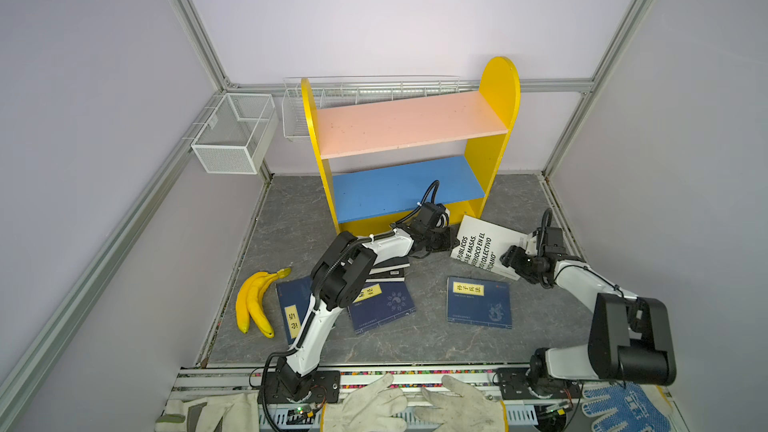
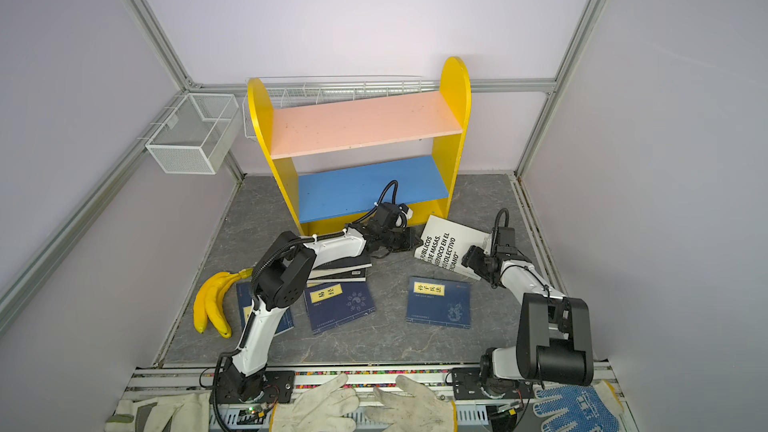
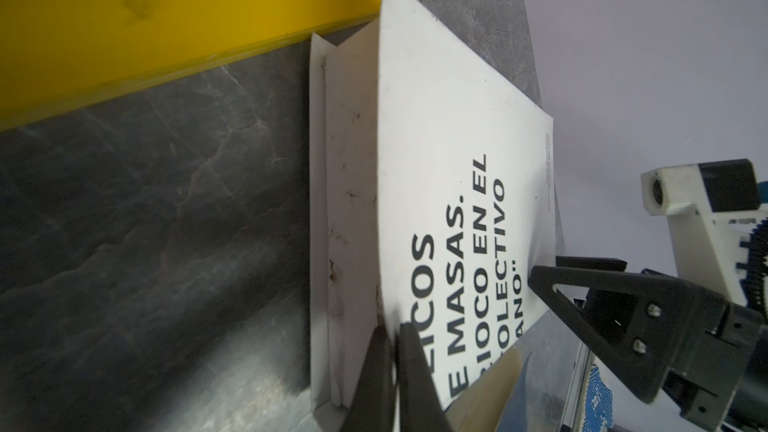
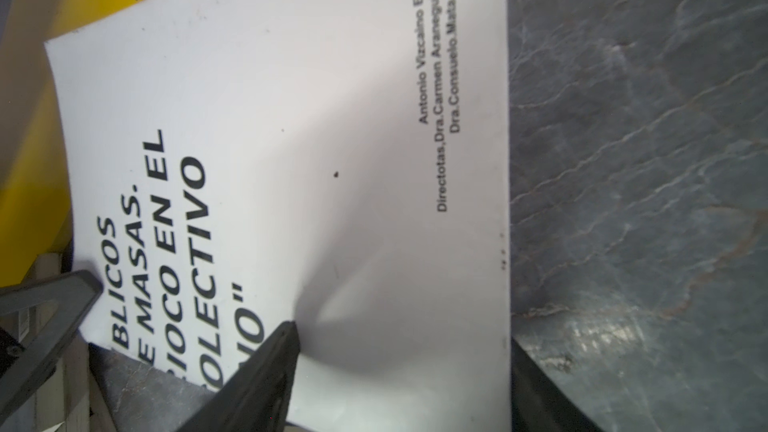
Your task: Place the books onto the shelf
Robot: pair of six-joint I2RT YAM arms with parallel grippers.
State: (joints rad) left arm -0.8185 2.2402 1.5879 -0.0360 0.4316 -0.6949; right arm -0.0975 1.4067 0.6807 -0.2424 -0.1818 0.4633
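While the shelf (image 1: 498,89) is standing with both boards bare, the white book (image 1: 484,249) is lying on the table (image 1: 540,326) just in front of the shelf's right side panel. The navy books (image 1: 478,303) are lying flat nearer the robot. Raising the white book looks like the step in hand.

To do it well, the arms are probably needing a hold on the whole block of pages. A lift by the cover alone is likely to let the book swing open and sag. Sliding one jaw under the pages before lifting seems the safer way.

The left gripper (image 3: 392,334) is pinching the book's front cover at its edge, jaws fully together on that thin sheet. The cover is peeling up from the pages beneath.

The right gripper (image 4: 403,334) is gaping wide and gripping nothing. It is straddling the book's opposite edge, with one of its fingers (image 4: 270,367) hovering at or on the cover. Whether that finger is pressing down cannot be told.
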